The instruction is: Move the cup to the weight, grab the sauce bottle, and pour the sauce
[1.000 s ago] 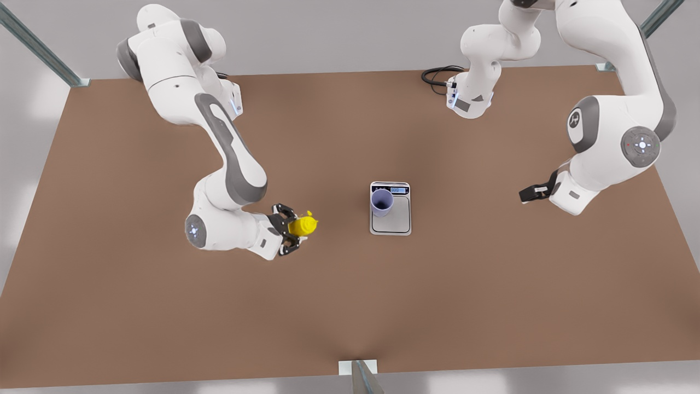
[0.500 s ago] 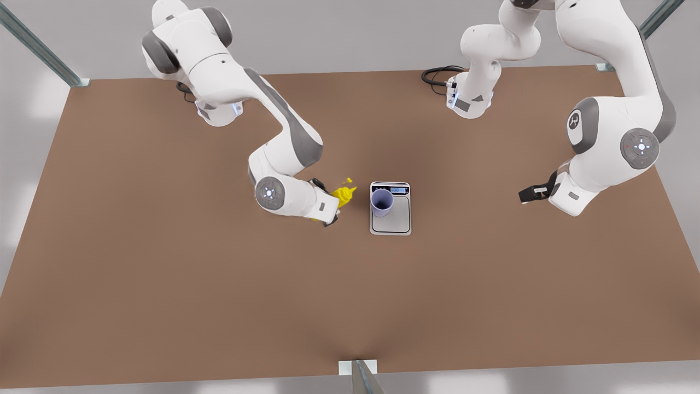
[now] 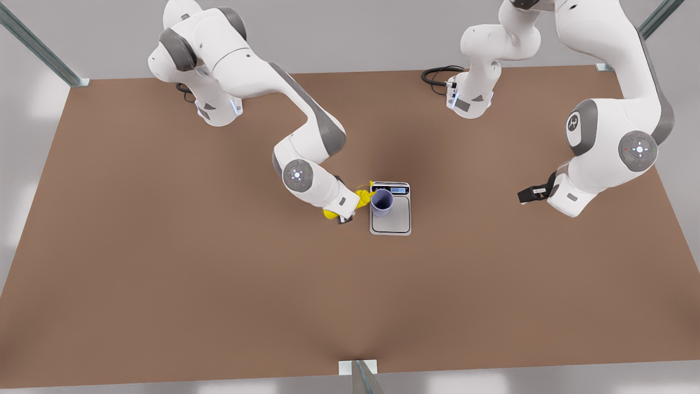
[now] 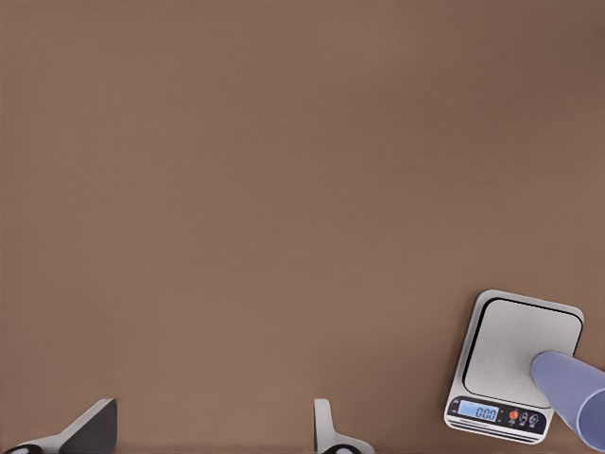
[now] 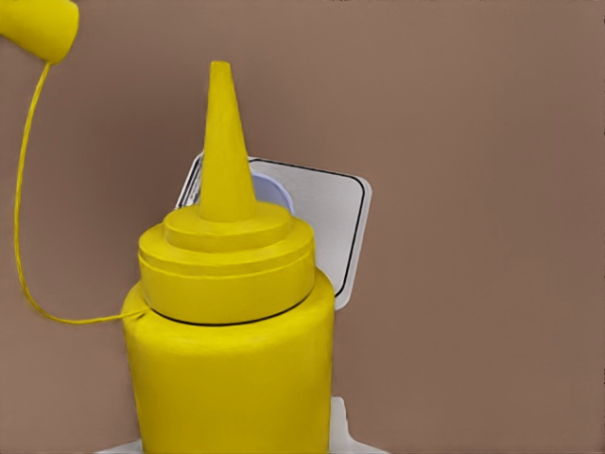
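We see a plain brown matte surface (image 3: 164,273) with a pale grey room around it. Slanted metal struts (image 3: 38,49) stand at its far corners, and a black cable (image 3: 437,74) is coiled by one arm's base.

On the front view's left, the right gripper (image 3: 344,212) hangs just beside the scale. Its fingers are closed around the small bright yellow plastic squeeze bottle (image 3: 362,195). The bottle is held off the surface and tilted toward the front view's right, with its top end close against the cup's near side. In the right wrist view the bottle (image 5: 227,322) shows a cylindrical body, a stepped collar and a thin pointed nozzle. A small yellow cap (image 5: 38,28) dangles from a thin yellow tether.

At the middle lies the small flat rectangular kitchen scale (image 3: 396,219), with a silver-grey plate, a white rim and a dark strip carrying a blue display. The small lavender-blue round handleless cup (image 3: 381,201) stands upright on the plate, at the corner nearest the display and the bottle.

On the front view's right, the left gripper (image 3: 528,194) waits well apart from the scale. The left wrist view shows its fingers (image 4: 90,430) spread wide and holding nothing.
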`<control>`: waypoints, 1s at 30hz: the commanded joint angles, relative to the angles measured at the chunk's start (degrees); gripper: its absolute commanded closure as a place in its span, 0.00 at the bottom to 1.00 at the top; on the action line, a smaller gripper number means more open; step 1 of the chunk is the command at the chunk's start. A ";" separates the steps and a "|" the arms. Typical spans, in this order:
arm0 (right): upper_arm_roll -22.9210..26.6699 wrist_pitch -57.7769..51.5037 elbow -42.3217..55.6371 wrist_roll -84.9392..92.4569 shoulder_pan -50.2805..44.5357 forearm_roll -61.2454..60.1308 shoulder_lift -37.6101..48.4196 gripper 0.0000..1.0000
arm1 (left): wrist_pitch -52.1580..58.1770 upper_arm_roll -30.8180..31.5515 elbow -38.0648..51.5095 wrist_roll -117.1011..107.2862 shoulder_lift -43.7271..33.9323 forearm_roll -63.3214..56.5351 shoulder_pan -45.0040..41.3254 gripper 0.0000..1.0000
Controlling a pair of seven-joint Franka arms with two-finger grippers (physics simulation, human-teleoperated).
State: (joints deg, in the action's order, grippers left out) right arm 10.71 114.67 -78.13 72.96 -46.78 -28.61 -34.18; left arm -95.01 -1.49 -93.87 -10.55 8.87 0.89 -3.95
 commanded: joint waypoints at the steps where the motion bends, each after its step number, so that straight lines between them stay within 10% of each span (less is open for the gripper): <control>1: 0.19 0.03 0.00 -0.01 -0.33 0.05 -0.01 0.44 | 0.00 0.00 0.00 0.00 0.00 -0.01 -0.01 0.00; 30: 4.58 -18.69 2.55 7.54 13.64 -20.42 -0.27 0.44 | -0.09 0.00 0.09 0.00 0.00 -0.01 -0.27 0.00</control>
State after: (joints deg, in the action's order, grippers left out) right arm 13.72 95.56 -75.66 81.69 -31.38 -49.35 -34.53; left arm -95.10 -1.49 -93.78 -10.55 8.88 0.89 -4.21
